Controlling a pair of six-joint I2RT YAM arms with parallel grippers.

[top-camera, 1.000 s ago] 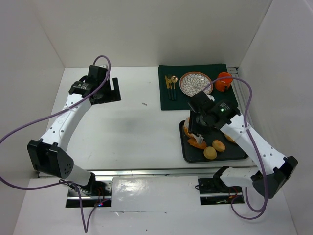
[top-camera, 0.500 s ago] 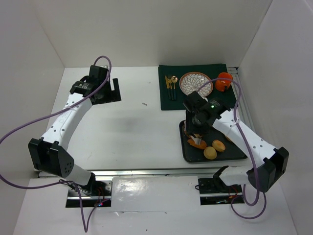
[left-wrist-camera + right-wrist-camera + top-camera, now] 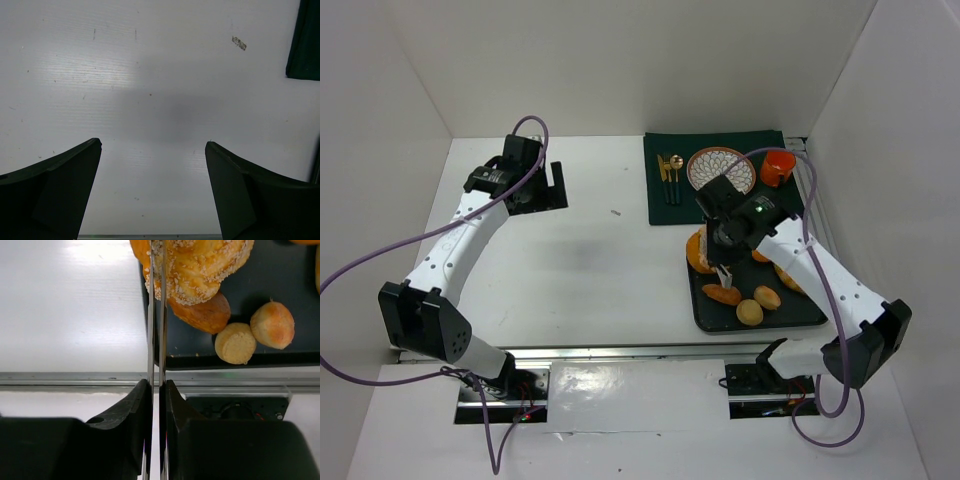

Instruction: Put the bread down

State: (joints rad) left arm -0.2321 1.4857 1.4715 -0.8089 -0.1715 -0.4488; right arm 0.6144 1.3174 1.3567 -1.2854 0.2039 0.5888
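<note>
The bread [image 3: 200,265], cropped at top, is pinched by the nearly closed right gripper [image 3: 157,260]; the left gripper [image 3: 152,150] is spread wide.

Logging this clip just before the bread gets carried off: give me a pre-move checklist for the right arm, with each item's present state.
1. Right claw shut on the bread: ok, though only a thin pinch near its edge.
2. Bread free of the tray: cannot tell; it overhangs the tray's left edge.
3. Patterned plate, the likely target, bare where visible: ok.
4. Orange cup off that path: ok, it stands right of the plate.
5. Left claw open, far off over the table: ok.
</note>
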